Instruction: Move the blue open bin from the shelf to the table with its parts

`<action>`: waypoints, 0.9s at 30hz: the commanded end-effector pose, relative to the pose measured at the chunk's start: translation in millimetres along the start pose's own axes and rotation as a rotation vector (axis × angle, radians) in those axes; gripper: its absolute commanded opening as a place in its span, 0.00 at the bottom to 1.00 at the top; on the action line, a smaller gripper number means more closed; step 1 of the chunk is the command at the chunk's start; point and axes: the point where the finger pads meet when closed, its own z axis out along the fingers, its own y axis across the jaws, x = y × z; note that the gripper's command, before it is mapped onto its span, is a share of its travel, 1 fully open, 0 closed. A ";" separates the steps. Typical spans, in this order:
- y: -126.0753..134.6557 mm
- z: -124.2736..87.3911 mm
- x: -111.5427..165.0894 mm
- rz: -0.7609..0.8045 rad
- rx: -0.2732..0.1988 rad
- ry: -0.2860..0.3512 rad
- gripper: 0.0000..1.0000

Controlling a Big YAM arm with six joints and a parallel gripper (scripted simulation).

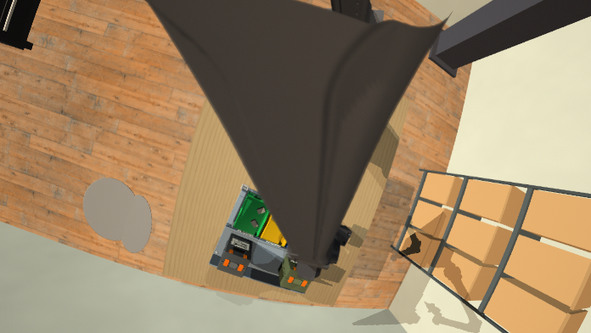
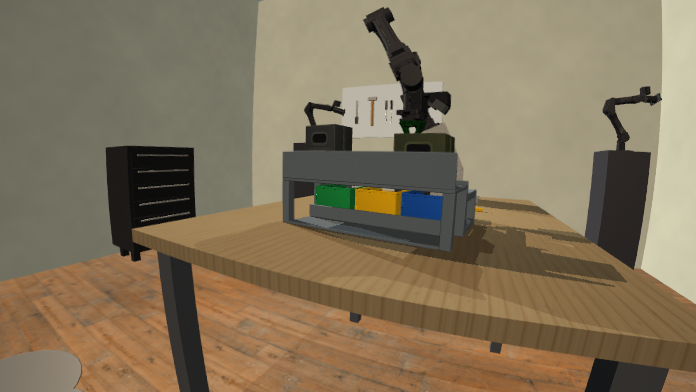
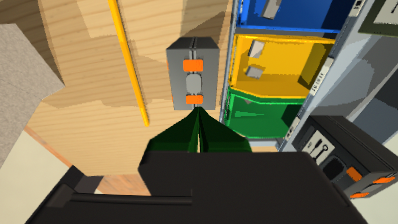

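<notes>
Your tool [image 3: 199, 131] is clenched on nothing: the two green fingers meet in a closed wedge with no object between them. From the outside view it hangs above the shelf unit [image 2: 370, 168], just over the olive case [image 2: 424, 143] that stands on the top board.

The blue bin [image 2: 422, 205] is not up there. It sits below the tool, under the top board, at the end of the row on the lower tray, with the yellow bin [image 2: 378, 200] beside it and the green bin [image 2: 335, 196] beyond that. In the wrist view the blue bin [image 3: 295, 12] lies ahead of the fingertips and off to the right, at the far end of the row; the green one is the nearest to the tool, and the yellow one lies between. A grey piece shows inside the blue bin at the frame's top edge, so its parts appear to be in place.

That offset is what your next move turns on, in my judgement: the tool has to open, come off the top of the unit, and drop to the level of the tray on the side where the bins' open tops show past the board. The bins run in a line along the shelf's length, so you track along that line to its last member. A grey latched case [image 3: 193, 75] stands on the surface [image 3: 90, 75] just ahead of the fingertips, and a yellow rod [image 3: 129, 65] lies beyond it to the left; mind both on the way down.
</notes>
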 end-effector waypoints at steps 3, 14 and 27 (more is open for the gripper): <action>-18.0 -8.0 -6.8 0.019 0.031 -0.011 0.00; -18.0 -8.0 -6.8 0.019 0.031 -0.011 0.00; -24.6 -7.2 -28.3 0.003 0.020 -0.009 0.00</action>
